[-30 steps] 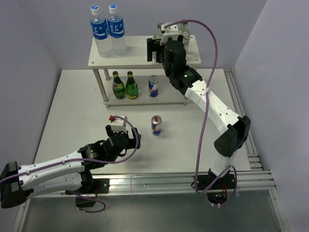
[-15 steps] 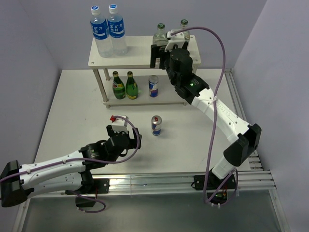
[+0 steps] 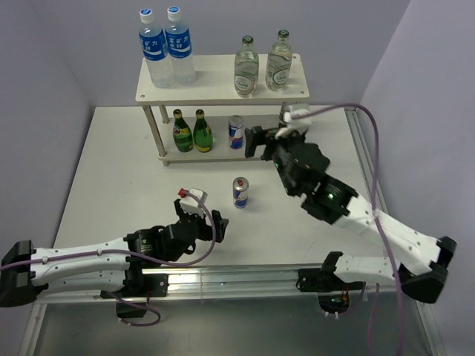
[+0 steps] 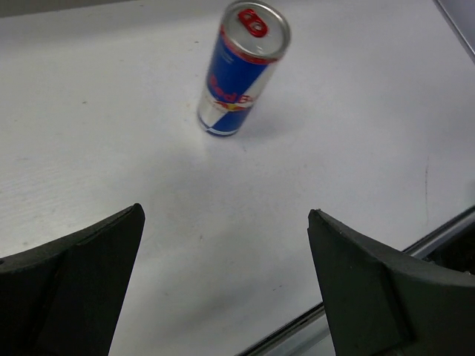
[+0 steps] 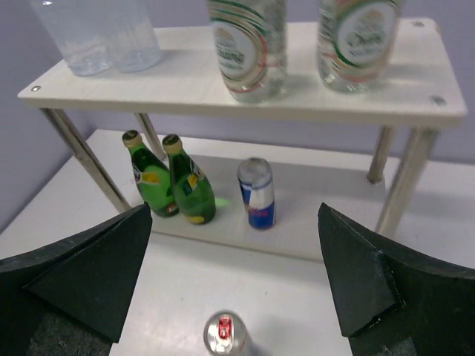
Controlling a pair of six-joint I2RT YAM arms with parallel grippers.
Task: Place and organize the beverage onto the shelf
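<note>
Upright can [image 3: 240, 192], seemingly sealed, before shelf [image 3: 215, 83]

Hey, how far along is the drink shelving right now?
Seven drinks are on the shelf: four clear bottles up top, two green bottles and a can below. Nothing is in hand: left gripper and right gripper both open. Left: the last can, upright on the table.

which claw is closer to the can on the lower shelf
Right. The right claw hangs just right of that can; the left claw is well in front of the shelf, over the table.
</note>
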